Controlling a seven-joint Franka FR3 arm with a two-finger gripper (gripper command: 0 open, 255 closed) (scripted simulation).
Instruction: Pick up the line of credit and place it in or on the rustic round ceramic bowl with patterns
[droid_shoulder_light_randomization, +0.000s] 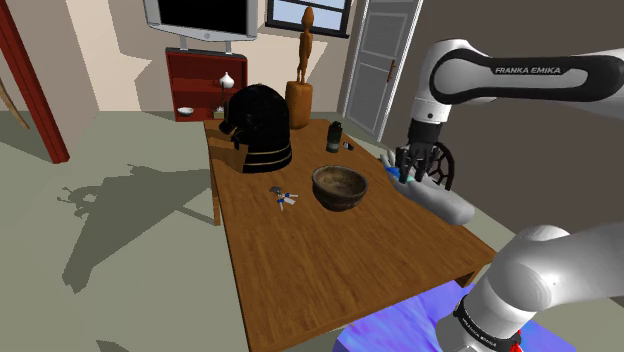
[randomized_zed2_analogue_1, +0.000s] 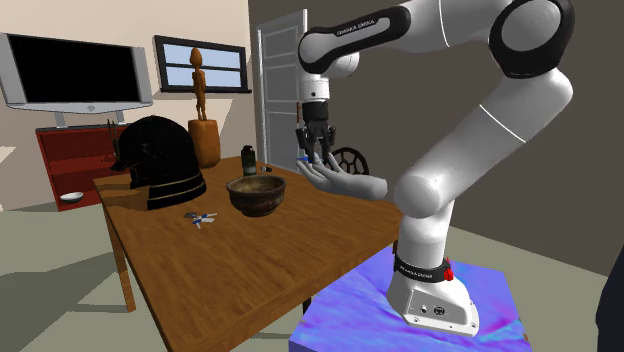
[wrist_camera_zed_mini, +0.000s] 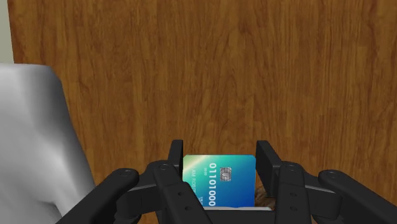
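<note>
Black gripper (wrist_camera_zed_mini: 219, 159) clasps a teal-blue card (wrist_camera_zed_mini: 219, 181) with white digits and a chip, above the brown wooden table (wrist_camera_zed_mini: 191, 76). In the shoulder view, the card hangs to the right of the dark bowl (droid_shoulder_light_randomization: 339, 186). In the second exterior view, a television (randomized_zed2_analogue_1: 75, 70) stands on the red cabinet by the far wall.

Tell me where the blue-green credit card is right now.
The blue-green credit card is clasped in the black hand, above the wooden table near its edge at the shoulder view's right, right of the brown round bowl.

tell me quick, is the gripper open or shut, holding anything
Gripper: closed on the card, over the table.
</note>
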